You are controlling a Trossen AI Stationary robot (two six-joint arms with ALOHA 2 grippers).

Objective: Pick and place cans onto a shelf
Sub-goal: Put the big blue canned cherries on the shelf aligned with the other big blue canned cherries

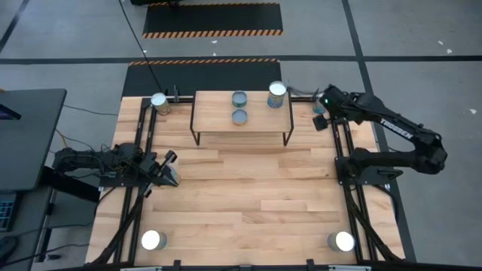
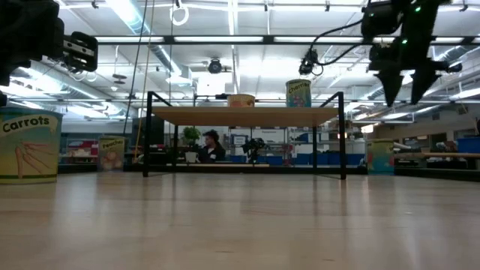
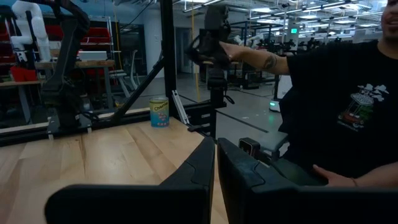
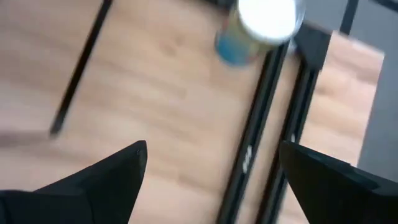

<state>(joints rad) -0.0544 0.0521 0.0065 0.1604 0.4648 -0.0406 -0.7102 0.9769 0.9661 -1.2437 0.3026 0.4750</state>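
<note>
Right pincer [image 1: 319,119] open; three cans [image 1: 239,98] on shelf [image 1: 218,120].

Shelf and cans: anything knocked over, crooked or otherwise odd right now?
Nothing stands out. The shelf sits square at the table's far edge with three cans upright on it, the tallest at its right end. The other cans stand upright near the table's corners. The right gripper hangs open beside the shelf; the left gripper rests shut.
</note>
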